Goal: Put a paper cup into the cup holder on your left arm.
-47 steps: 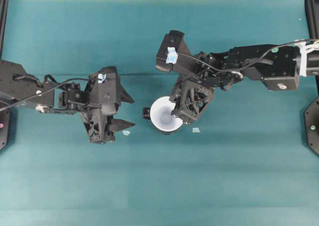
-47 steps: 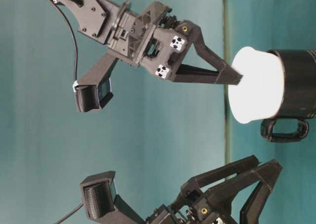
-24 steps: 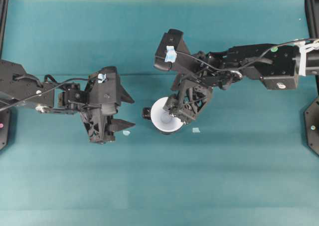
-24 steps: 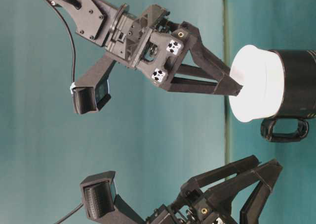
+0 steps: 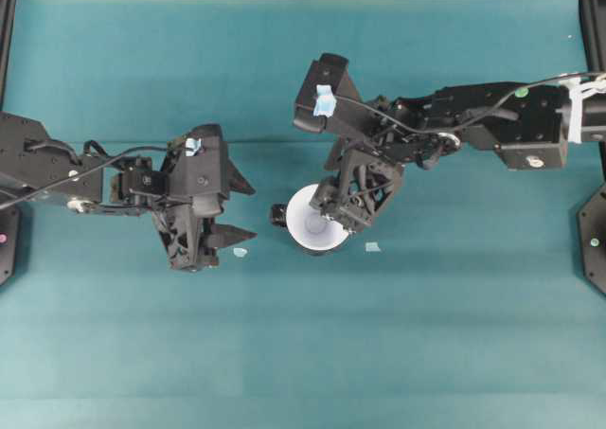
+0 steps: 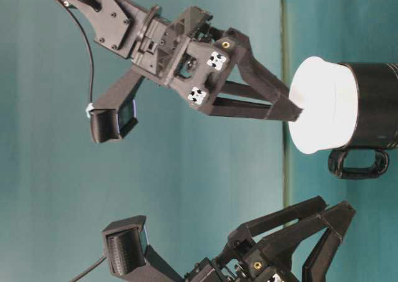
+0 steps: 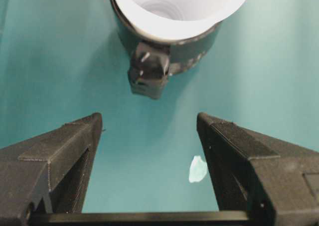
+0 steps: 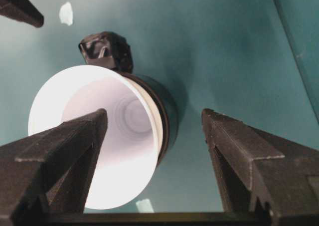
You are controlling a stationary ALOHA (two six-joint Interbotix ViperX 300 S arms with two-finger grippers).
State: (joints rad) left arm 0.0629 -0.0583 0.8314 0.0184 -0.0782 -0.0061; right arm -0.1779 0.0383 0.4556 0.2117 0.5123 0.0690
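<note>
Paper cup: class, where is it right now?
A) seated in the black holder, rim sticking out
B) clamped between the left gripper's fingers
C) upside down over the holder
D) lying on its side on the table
A: the cup sits in the holder, its rim and upper wall protruding.

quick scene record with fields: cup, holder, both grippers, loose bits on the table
paper cup: white paper cup seated in the holder, rim sticking out above it
cup holder: black cup holder upright on the teal table, handle toward the left gripper
right gripper: right gripper open, one finger over the cup mouth
left gripper: left gripper open, empty, apart from the holder
loose bits: pale scrap on the table
</note>
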